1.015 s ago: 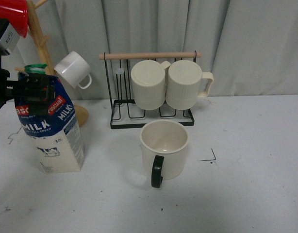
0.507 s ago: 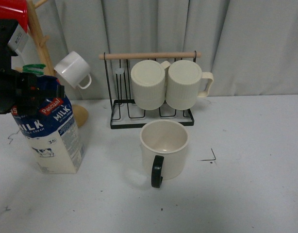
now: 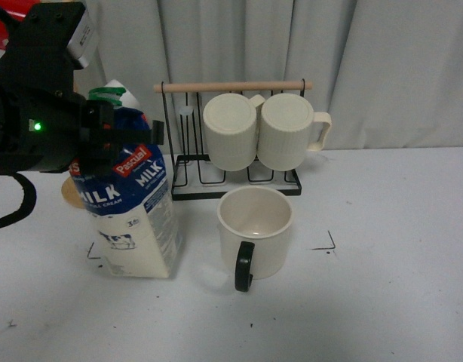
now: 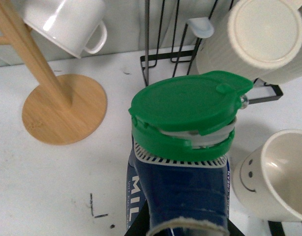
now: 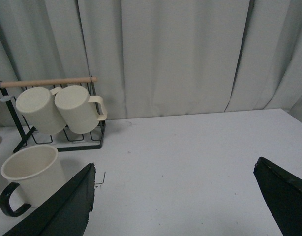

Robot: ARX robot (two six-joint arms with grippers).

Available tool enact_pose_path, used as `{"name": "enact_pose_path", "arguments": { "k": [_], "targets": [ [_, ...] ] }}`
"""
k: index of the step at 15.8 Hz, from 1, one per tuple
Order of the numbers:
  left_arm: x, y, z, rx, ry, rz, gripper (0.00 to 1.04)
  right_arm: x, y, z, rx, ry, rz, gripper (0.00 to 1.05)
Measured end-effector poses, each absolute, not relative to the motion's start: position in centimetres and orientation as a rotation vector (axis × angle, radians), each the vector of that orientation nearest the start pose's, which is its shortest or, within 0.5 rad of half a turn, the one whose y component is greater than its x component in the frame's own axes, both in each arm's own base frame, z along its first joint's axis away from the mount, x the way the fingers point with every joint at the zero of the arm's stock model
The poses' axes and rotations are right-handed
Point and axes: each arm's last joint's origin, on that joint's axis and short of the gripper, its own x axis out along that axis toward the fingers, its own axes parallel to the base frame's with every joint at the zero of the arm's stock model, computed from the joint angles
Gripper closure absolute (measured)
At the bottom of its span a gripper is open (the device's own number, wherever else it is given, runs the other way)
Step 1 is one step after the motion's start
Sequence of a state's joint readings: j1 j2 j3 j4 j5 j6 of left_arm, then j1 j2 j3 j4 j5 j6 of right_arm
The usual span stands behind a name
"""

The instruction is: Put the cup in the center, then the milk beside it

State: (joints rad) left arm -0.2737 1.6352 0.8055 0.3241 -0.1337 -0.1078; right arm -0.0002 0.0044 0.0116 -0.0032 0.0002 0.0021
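1 left gripper (image 3: 122, 140) tight around the milk (image 3: 135, 226) beside the cup (image 3: 256, 230); right gripper (image 5: 174, 169) agape.

blue milk (image 3: 127, 194), green cap (image 4: 188, 101), cream cup (image 3: 258, 226)

Tilted milk (image 3: 133, 215) beside upright cup (image 3: 256, 231)

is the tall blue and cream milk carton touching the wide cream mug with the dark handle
No, the front view shows a strip of bare white table between the carton and the mug.
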Motion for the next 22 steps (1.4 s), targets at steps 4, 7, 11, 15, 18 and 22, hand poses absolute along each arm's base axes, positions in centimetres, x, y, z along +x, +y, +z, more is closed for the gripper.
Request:
{"name": "enact_pose_path", "arguments": {
  "k": [4, 7, 11, 15, 18, 22],
  "targets": [
    [32.1, -9.8, 18.1, -0.006, 0.469, -0.087, 1.01, 9.7, 0.0, 16.7, 0.002, -0.004, 0.000, 0.06],
    [32.8, -10.8, 17.3, 0.007, 0.455, -0.060, 1.01, 9.7, 0.0, 16.7, 0.002, -0.004, 0.000, 0.06],
    [32.3, -13.0, 16.7, 0.019, 0.440, -0.095, 1.01, 9.7, 0.0, 16.7, 0.002, -0.004, 0.000, 0.06],
    [32.1, -14.0, 16.6, 0.033, 0.416, -0.093, 1.01, 9.7, 0.0, 16.7, 0.002, -0.004, 0.000, 0.06],
    [31.7, -14.6, 15.7, 0.057, 0.440, -0.103, 1.01, 9.7, 0.0, 16.7, 0.002, -0.004, 0.000, 0.06],
    [31.3, -15.3, 15.5, 0.065, 0.450, -0.123, 0.96, 9.7, 0.0, 16.7, 0.002, -0.004, 0.000, 0.06]
  ]
}}
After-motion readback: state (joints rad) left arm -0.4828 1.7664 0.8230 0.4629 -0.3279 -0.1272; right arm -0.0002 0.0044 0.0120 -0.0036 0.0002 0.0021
